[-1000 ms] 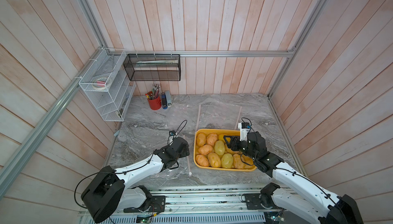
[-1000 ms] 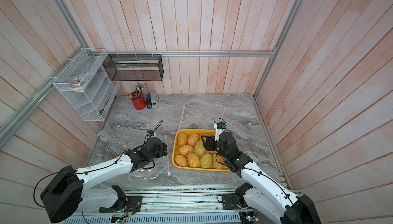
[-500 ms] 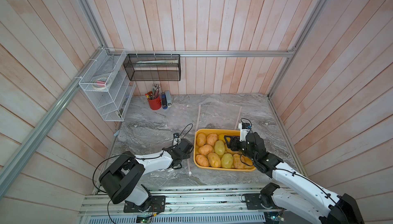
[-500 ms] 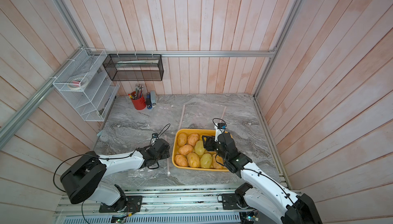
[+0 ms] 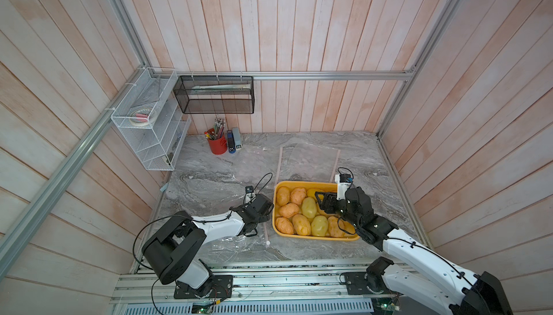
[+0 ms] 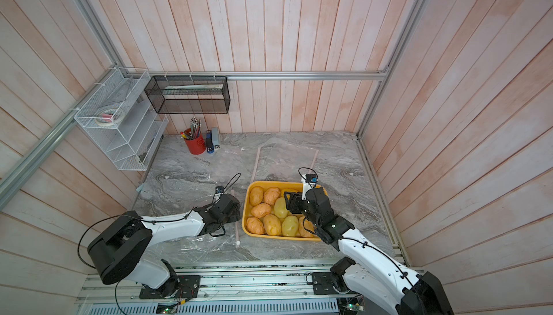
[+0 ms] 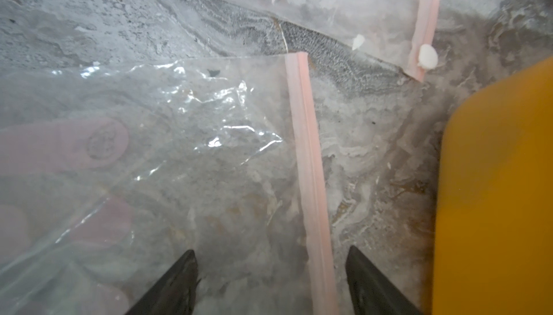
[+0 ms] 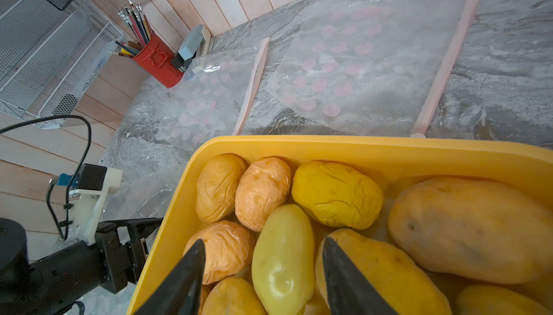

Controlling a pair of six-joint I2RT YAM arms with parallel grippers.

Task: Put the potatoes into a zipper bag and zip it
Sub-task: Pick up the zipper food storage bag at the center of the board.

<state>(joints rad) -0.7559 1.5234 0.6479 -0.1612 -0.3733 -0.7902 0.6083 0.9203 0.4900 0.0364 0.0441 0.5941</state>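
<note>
Potatoes (image 8: 335, 193), lumpy, wrinkled skins, tan-orange, yellow, greenish-yellow, heaped in yellow tray (image 8: 359, 146)

The potatoes (image 5: 300, 223) lie heaped in the yellow tray (image 5: 305, 182) at the near right of the bench (image 5: 209, 179). They are lumpy ovals in tan-orange, yellow and pale green. Just left of the tray, a clear zipper bag (image 7: 179, 149) lies flat and crinkled, its pink zip strip (image 7: 311, 179) below my spread left fingers (image 7: 173, 286). A second bag (image 8: 368, 59) and a third bag (image 8: 215, 89) lie flat farther back.

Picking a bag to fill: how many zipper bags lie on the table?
3. The near bag lies under the left arm; the second bag by the red cup; the third bag beyond the yellow tray. None seems hidden.
</note>
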